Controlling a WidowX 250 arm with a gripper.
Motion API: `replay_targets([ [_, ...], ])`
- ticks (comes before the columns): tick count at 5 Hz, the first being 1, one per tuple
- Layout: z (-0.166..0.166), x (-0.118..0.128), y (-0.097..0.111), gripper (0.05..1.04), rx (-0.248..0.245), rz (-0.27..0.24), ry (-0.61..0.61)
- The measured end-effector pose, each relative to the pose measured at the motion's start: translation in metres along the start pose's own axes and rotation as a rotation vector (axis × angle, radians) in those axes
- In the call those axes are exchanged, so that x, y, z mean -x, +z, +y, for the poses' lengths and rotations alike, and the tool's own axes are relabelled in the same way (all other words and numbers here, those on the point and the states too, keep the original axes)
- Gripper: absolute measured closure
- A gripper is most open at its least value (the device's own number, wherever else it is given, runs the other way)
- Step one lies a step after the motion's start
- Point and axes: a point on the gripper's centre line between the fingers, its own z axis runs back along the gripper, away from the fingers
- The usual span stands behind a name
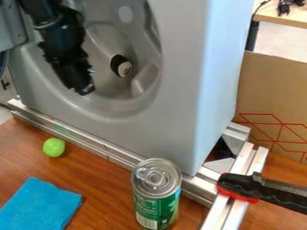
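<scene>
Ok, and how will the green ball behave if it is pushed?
The green ball would probably roll easily, being round on a smooth-looking table. Its shiny surface may feel slightly slippery. Pushed toward the metal rail beside it, it would likely stop there.

Likely a lab: metal rails (84,139)

Wood-grain worktop (102,179): lime ball (54,147) nr metal rails (111,151), blue cloth (42,204) btm L, green can (156,193) upright, approx btm ctr.

Black arm (59,38), end effector (84,89) downward
</scene>
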Motion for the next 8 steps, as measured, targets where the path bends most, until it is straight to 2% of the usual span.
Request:
replay_targets([
  [1,0.015,0.045,0.024,0.736,-0.073,0.037,0.037],
  [2,0.038,0.082,0.033,0.736,-0.174,0.084,0.138],
  [3,0.07,0.087,0.013,0.736,-0.194,0.15,0.245],
  [4,0.103,0.091,-0.016,0.736,-0.176,0.215,0.312],
  [5,0.109,0.09,-0.02,0.736,-0.175,0.223,0.32],
  [6,0.108,0.102,-0.027,0.736,-0.199,0.257,0.261],
  [7,0.09,0.148,-0.045,0.736,-0.174,0.329,0.199],
  [8,0.075,0.165,-0.042,0.736,-0.157,0.34,0.15],
])
